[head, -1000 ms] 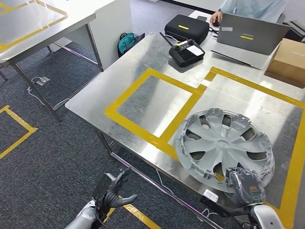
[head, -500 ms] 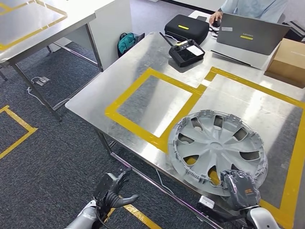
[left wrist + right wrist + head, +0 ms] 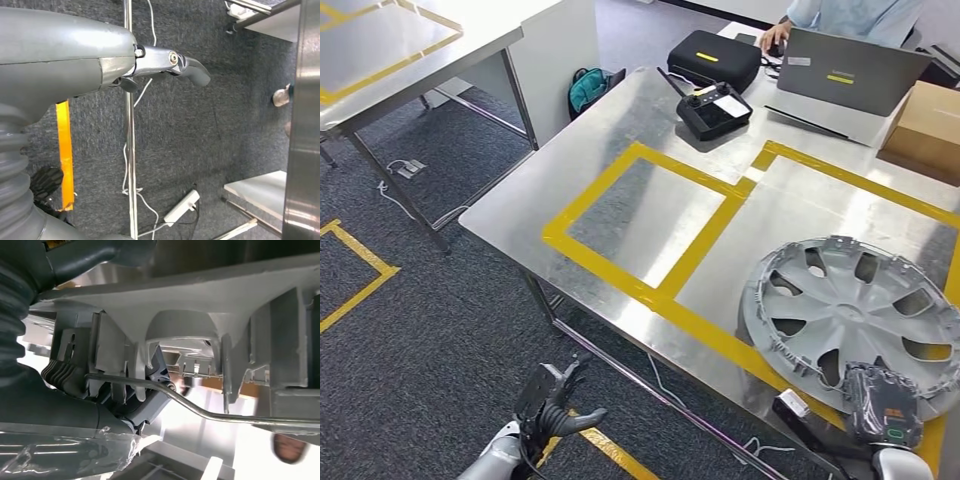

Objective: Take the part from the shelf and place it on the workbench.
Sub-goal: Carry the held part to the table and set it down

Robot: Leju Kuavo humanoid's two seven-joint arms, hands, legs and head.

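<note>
One grey hubcap (image 3: 852, 310) on workbench (image 3: 622, 130), right hand (image 3: 882, 405) gripping rim.

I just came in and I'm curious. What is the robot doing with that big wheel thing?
The robot's right hand grips the near rim of a round grey plastic wheel cover, which sits over the shiny metal workbench, inside the yellow tape lines. Its left hand hangs empty over the dark carpet. A person works at a grey laptop at the far end.

silver arms, grey ribbed wrist covers, dark fingers
</note>
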